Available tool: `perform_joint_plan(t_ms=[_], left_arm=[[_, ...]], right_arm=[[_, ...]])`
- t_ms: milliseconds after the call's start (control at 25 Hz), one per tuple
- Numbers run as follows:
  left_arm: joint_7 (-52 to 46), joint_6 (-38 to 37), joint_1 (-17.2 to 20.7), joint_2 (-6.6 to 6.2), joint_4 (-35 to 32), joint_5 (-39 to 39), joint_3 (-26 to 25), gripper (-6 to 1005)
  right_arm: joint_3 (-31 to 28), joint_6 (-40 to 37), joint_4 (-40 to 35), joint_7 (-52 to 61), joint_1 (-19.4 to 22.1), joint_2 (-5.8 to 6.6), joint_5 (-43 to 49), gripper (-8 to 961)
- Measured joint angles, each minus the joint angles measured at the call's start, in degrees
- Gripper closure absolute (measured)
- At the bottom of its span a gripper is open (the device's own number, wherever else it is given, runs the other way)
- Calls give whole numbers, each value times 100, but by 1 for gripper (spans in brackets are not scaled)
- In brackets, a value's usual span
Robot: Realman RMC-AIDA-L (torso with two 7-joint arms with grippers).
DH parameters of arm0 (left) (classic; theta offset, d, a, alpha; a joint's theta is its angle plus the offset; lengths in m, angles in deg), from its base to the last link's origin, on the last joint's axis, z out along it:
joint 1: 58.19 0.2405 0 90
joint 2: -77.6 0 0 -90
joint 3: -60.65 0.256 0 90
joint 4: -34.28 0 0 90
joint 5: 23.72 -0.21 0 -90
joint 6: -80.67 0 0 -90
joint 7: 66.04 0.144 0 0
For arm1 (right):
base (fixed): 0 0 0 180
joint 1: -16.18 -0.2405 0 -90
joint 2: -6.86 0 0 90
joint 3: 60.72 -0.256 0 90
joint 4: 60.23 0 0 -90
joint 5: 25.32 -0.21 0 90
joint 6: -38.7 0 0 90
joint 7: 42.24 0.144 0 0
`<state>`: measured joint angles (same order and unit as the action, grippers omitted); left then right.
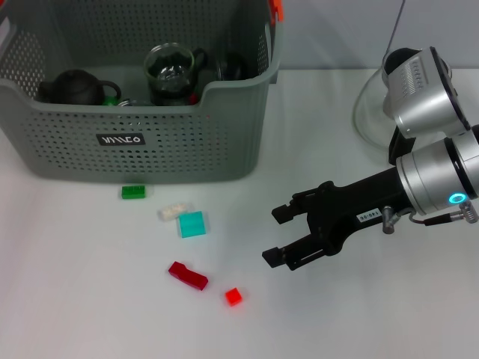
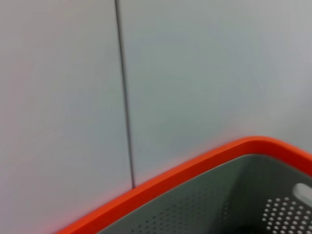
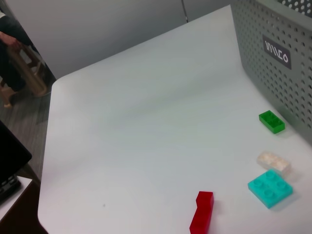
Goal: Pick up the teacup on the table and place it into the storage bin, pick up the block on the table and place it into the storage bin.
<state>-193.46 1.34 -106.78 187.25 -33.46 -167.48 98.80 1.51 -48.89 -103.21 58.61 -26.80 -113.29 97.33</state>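
The large grey-green perforated plastic storage bin (image 1: 179,142) stands at the far left of the white worktop (image 1: 90,299), its labelled long wall facing the robot. Inside it sit a dark round teapot (image 1: 72,87) and a clear glass teacup (image 1: 169,72) with a dark handle, upright.

In front of the bin five small studded plastic blocks lie loose: a green block (image 1: 134,192) just beside the wall, a pale translucent block (image 1: 175,212) touching a flat square teal block (image 1: 192,224), a long dark-red block (image 1: 188,275) lying slantwise, and a small bright-red cube (image 1: 233,296).

The black right gripper (image 1: 279,235) hangs right of the blocks, pointing left, jaws spread and holding nothing. The right wrist view shows four blocks (not the cube). The left wrist view shows only the bin's orange rim; its jaws' state I cannot tell.
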Motion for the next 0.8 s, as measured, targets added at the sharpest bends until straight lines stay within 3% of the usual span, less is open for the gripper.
perform_joint_plan(t_ms=[240, 360, 480, 560, 600, 640, 720, 800], left_arm=[[317, -1460, 373, 166, -1056, 866, 3, 252], [804, -2600, 654, 444, -1627, 1181, 231, 189], [950, -3071, 1003, 745, -2053, 1126, 728, 132], [812, -3108, 1294, 940, -2302, 892, 1400, 96], [812, -3108, 1294, 940, -2302, 892, 1400, 78], [744, -3083, 1364, 1022, -2356, 694, 1638, 60], [619, -2909, 1504, 1342, -2353, -177, 2361, 60], [603, -2779, 1530, 1433, -2267, -543, 2661, 60]], right_arm=[[-1, 9, 0, -5, 0, 6, -8, 56], [-20, 20, 1, 4, 0, 8, -11, 56], [-35, 62, 16, 23, -4, 9, -13, 56], [-40, 80, 29, 63, -7, 10, -13, 56], [-42, 92, 32, 91, -8, 10, -12, 56], [-44, 91, 35, 111, -8, 10, -9, 57], [-44, 97, 38, 159, -9, 11, -1, 57], [-45, 96, 41, 185, -8, 16, 4, 57]])
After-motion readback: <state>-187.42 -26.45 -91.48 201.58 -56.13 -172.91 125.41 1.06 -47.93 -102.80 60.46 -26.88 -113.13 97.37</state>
